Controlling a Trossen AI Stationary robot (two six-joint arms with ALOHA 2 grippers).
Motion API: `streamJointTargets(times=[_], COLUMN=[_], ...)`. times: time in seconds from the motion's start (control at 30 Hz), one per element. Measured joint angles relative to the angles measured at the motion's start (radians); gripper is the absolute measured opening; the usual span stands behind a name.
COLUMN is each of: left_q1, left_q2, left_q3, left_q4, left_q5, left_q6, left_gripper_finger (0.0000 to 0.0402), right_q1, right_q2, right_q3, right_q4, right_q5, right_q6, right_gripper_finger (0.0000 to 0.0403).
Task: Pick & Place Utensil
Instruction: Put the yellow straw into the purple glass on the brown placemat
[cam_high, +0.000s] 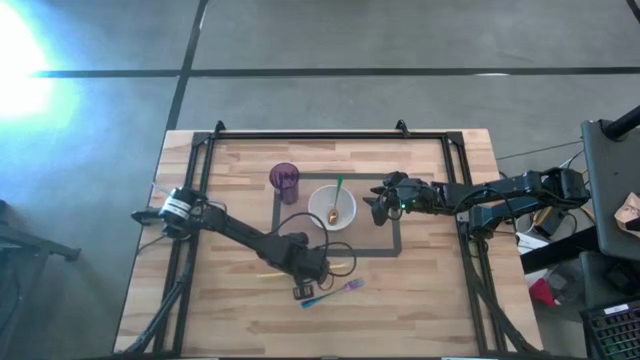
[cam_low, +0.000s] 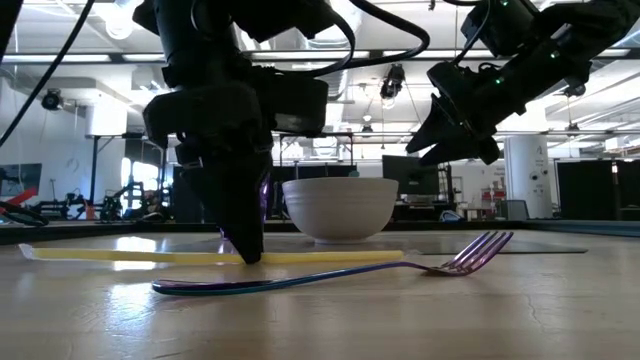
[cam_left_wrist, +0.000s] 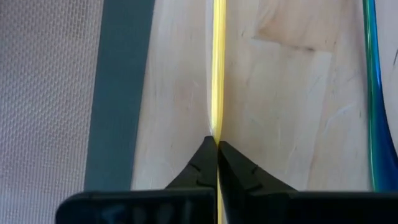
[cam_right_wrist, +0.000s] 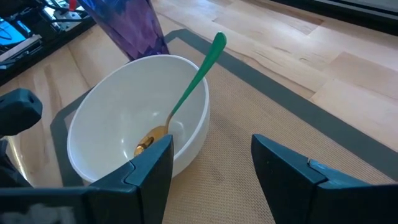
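Observation:
A thin yellow utensil (cam_low: 130, 256) lies flat on the wooden table, and my left gripper (cam_left_wrist: 217, 144) points steeply down, shut on it. Just nearer the table's front edge lies a purple-blue iridescent fork (cam_low: 330, 274), untouched. A white bowl (cam_high: 331, 207) on the grey-edged mat holds a gold spoon with a green handle (cam_right_wrist: 194, 84), which leans on the bowl's rim. My right gripper (cam_right_wrist: 211, 174) hovers open beside the bowl, on its right, touching nothing. My left gripper pinches the yellow utensil's narrow shaft (cam_left_wrist: 217, 127) between its two fingertips, roughly midway along its length. The fingers come from above, pointing steeply down. The utensil lies flat on the table (cam_left_wrist: 292, 112) along its length.
A purple cup (cam_high: 285, 181) stands left of the bowl at the mat's corner. The fork's tines (cam_low: 482, 249) point toward the table's right. A black frame (cam_high: 310, 134) rims the table's far and side edges. Bare wood lies right of the mat.

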Motion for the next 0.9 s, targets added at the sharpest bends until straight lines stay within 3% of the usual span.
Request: streamJointTargets(times=[0.7, 0.9], left_q1=[-0.002, -0.002], left_q2=[-0.246, -0.377], left_q3=[-0.009, -0.049], left_q4=[-0.055, -0.043], left_q5=[-0.024, -0.131], left_q6=[0.079, 0.106], left_gripper_finger=[0.0, 0.0], right_q1=[0.01, 0.053], right_q2=[0.0, 0.0], right_q3=[0.005, 0.005], right_q4=[-0.03, -0.034], right_q5=[-0.038, -0.041], right_q6=[0.003, 0.006], right_gripper_finger=[0.021, 0.021])
